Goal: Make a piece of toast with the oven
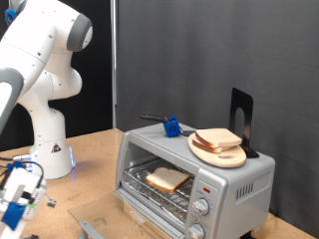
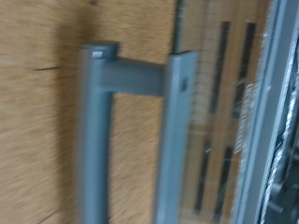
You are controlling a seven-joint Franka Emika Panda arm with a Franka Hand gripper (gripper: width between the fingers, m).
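The silver-grey oven (image 1: 234, 187) stands at the exterior view's right with its glass door folded down and open. The piece of toast (image 1: 167, 179) lies flat on the wire rack inside. The door's grey handle (image 1: 93, 229) shows at the exterior view's bottom edge. My gripper (image 1: 18, 197) hangs low at the exterior view's bottom left, apart from the oven and holding nothing that shows. The wrist view is blurred. It shows the grey handle bar (image 2: 93, 140) close up over the wooden table, with the glass door (image 2: 224, 121) beside it. My fingers do not show there.
On top of the oven lie stacked bread slices on a round wooden board (image 1: 218, 145), a small blue object (image 1: 171, 126) with a dark handle, and an upright black stand (image 1: 242, 118). The white robot base (image 1: 50, 149) stands on the wooden table at the exterior view's left.
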